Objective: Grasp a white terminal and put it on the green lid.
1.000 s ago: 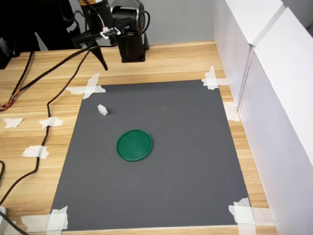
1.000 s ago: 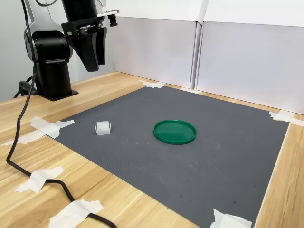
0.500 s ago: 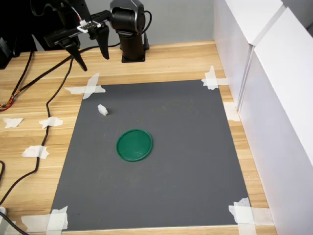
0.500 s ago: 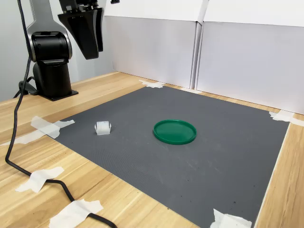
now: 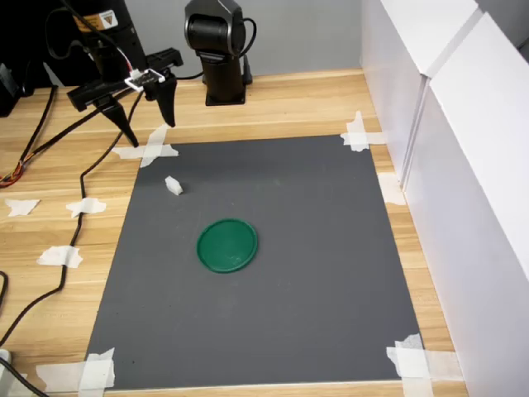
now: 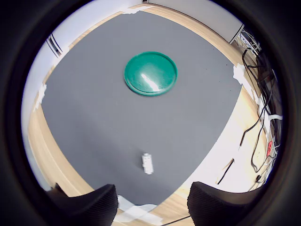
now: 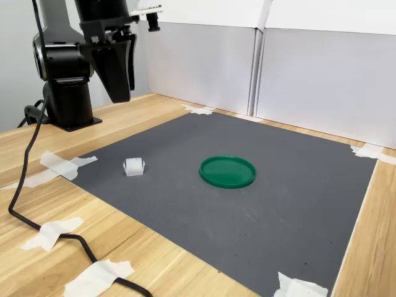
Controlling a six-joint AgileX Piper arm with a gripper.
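The white terminal [image 5: 173,185] [image 7: 133,166] [image 6: 147,163] lies on the dark grey mat [image 5: 314,248], near the mat's far left corner in the first exterior view. The green lid [image 5: 227,245] [image 7: 228,171] [image 6: 150,73] rests flat near the mat's middle with nothing on it. My gripper [image 5: 152,132] [image 7: 119,98] [image 6: 150,209] hangs open and empty in the air above the taped far left corner, a short way behind the terminal. In the wrist view both dark fingers [image 6: 89,207] frame the terminal, which lies ahead of them.
The black arm base [image 5: 223,58] stands on the wooden table behind the mat. Black cables [image 5: 74,240] run along the first exterior view's left, among white tape scraps [image 5: 59,256]. White panels [image 5: 463,165] wall the first exterior view's right side.
The open gripper has shifted toward the mat's taped corner, closer to the terminal. The terminal and the lid have not moved.
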